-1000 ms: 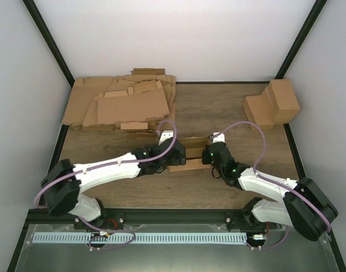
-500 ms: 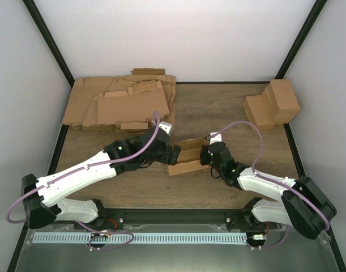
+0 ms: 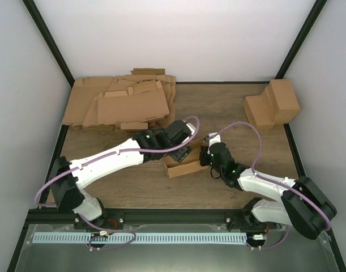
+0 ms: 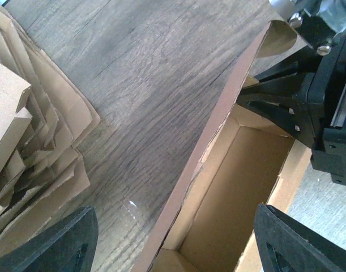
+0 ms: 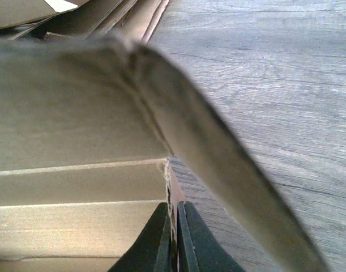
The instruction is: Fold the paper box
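Note:
The paper box (image 3: 185,165) is a shallow brown cardboard tray lying mid-table with its inside showing (image 4: 240,187). My left gripper (image 3: 181,151) hangs over its far-left part, open. Its two black fingertips (image 4: 65,243) straddle the long wall (image 4: 218,124), one over the table and one over the box, touching neither side. My right gripper (image 3: 209,157) is at the box's right end, shut on a thin upright wall edge (image 5: 174,195). A curled flap (image 5: 218,164) rises in front of that camera. The right gripper's black body (image 4: 320,107) shows in the left wrist view.
A thick heap of flat cardboard sheets (image 3: 122,105) lies at the back left, its edges close to the left wrist (image 4: 25,141). Finished brown boxes (image 3: 273,105) stand at the back right. Dark frame posts border the wooden table (image 3: 218,107).
My left arm has swung from the box's left side round to its far side, and the gripper now sits over the long wall. The box turned slightly. The right gripper kept its grip.

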Motion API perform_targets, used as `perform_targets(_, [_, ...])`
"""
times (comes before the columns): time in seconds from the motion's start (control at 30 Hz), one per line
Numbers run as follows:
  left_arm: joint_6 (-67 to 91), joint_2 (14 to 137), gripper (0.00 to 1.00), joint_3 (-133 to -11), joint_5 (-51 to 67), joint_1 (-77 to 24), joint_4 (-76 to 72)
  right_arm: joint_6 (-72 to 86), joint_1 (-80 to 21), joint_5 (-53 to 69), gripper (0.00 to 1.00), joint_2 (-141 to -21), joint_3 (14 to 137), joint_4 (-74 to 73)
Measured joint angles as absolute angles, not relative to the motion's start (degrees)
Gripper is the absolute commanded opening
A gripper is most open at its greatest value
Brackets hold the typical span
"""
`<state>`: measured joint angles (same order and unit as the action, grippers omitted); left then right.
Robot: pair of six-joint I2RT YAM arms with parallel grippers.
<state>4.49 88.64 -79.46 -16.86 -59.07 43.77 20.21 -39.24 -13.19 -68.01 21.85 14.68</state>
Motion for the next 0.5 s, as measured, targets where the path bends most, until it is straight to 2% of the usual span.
perform_targets(0.17, [1.58,91.55,0.76,-80.73,-17.50,-59.07,43.59,20.14,-39.24,-12.91,0.05,-68.01,21.85,14.68])
perform_targets(0.37, [-0.56,95.13,0.59,-82.00,-17.72,-59.02,43.24,20.14,-39.24,-12.58,0.05,-67.96,21.85,14.68])
perform_targets(0.5, [-1.80,97.17,0.53,-82.70,-17.61,-58.96,42.78,20.08,-39.27,-12.12,0.06,-67.59,21.61,14.70])
